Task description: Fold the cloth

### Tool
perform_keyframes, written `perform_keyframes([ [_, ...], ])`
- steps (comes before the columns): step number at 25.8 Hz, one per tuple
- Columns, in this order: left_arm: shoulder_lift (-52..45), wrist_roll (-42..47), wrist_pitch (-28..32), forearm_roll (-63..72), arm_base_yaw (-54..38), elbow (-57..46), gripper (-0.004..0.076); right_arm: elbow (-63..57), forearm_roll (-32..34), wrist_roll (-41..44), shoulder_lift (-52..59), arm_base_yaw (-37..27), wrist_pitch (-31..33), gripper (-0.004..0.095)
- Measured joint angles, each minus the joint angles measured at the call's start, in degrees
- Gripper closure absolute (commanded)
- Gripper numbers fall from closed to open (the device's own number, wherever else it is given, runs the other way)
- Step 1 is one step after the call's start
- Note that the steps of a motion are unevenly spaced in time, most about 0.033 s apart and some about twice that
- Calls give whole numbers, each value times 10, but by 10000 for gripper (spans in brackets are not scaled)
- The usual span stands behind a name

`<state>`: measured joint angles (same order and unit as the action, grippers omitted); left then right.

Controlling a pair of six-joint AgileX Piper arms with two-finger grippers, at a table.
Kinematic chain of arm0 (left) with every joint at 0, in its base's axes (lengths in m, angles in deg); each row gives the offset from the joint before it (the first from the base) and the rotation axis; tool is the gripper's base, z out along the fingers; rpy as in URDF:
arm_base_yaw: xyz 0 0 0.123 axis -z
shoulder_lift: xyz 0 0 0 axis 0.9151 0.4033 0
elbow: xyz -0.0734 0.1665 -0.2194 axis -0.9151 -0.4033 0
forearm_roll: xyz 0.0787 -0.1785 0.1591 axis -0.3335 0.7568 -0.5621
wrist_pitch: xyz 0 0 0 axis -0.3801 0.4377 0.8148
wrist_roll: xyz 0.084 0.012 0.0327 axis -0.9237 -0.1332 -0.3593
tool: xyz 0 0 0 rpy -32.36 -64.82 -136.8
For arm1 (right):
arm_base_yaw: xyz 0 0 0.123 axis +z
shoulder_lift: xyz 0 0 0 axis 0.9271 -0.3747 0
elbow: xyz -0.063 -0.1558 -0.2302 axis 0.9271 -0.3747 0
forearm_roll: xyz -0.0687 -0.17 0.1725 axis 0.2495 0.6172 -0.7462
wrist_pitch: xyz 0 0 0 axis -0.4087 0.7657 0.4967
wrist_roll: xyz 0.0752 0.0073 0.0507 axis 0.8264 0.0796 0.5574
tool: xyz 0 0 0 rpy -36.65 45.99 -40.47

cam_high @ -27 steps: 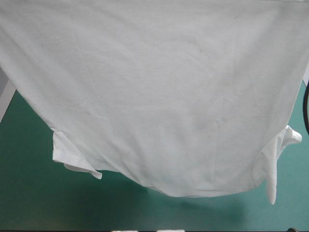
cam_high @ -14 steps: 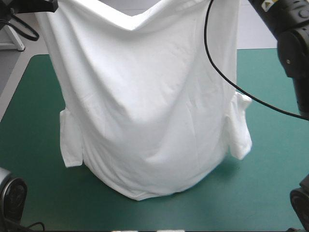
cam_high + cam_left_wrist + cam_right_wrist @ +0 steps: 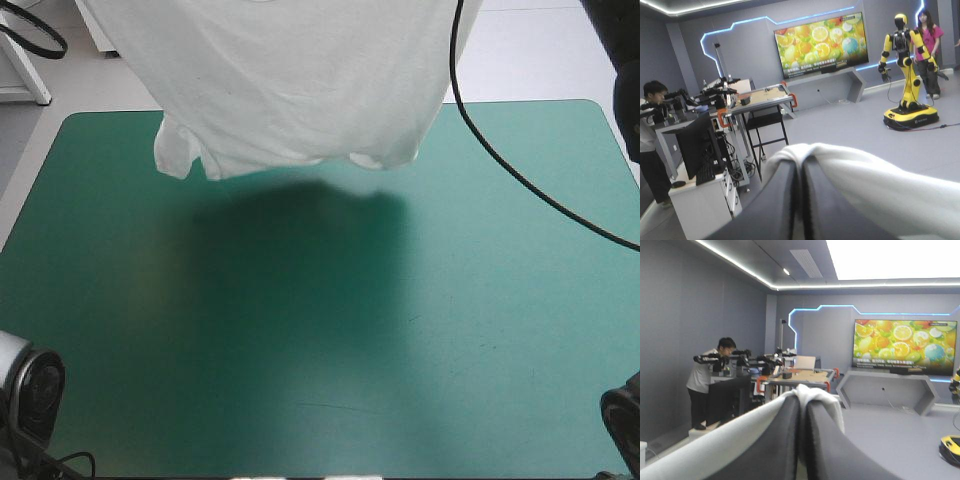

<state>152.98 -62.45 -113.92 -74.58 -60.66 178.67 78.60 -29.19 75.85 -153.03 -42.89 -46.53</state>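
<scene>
White T-shirt (image 3: 290, 90) hangs in the air over the far edge of the teal-green table (image 3: 420, 360) | left gripper (image 3: 801, 167) and right gripper (image 3: 803, 405) each pinch its top edge, nearly closed | likely held high so the cloth drapes smooth before laying.

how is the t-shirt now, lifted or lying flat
Lifted: the T-shirt hangs above the teal-green cover, shadow beneath, left gripper and right gripper shut on it.

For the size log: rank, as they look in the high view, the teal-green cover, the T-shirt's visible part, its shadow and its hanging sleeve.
1. teal-green cover.
2. T-shirt, lifted nearer the camera, which enlarges it.
3. shadow, soft-edged, so its rank under the T-shirt is unsure.
4. sleeve.
</scene>
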Motion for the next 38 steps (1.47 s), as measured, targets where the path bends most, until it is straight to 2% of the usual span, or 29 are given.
perform_keyframes([
  [5,23,-2,-66,1,0,-18,733,1,24,0,-33,0,109,923],
  [10,69,0,-146,2,0,-78,733,1,67,37,-123,-2,245,923],
  [12,96,0,-181,7,0,-114,733,0,65,50,-164,-7,288,923],
  [18,177,2,-222,63,0,-224,733,-8,-16,55,-280,-34,369,923],
  [23,199,10,-223,73,0,-320,733,-80,-97,31,-296,-47,374,923],
  [27,175,10,-225,59,0,-397,733,-200,-112,23,-250,-47,373,923],
  [29,130,7,-209,50,0,-484,733,-315,-113,18,-181,-47,362,923],
  [30,89,7,-184,46,0,-550,733,-400,-113,17,-130,-47,343,923],
  [32,7,7,-174,46,0,-661,733,-508,-113,17,-43,-47,334,923],
  [35,-104,11,-209,48,0,-788,733,-651,-118,9,68,-47,356,923],
  [37,-213,17,-218,48,0,-916,733,-794,-153,-18,164,-47,359,923],
  [38,-242,20,-218,47,0,-948,733,-828,-162,-21,192,-47,359,923],
])
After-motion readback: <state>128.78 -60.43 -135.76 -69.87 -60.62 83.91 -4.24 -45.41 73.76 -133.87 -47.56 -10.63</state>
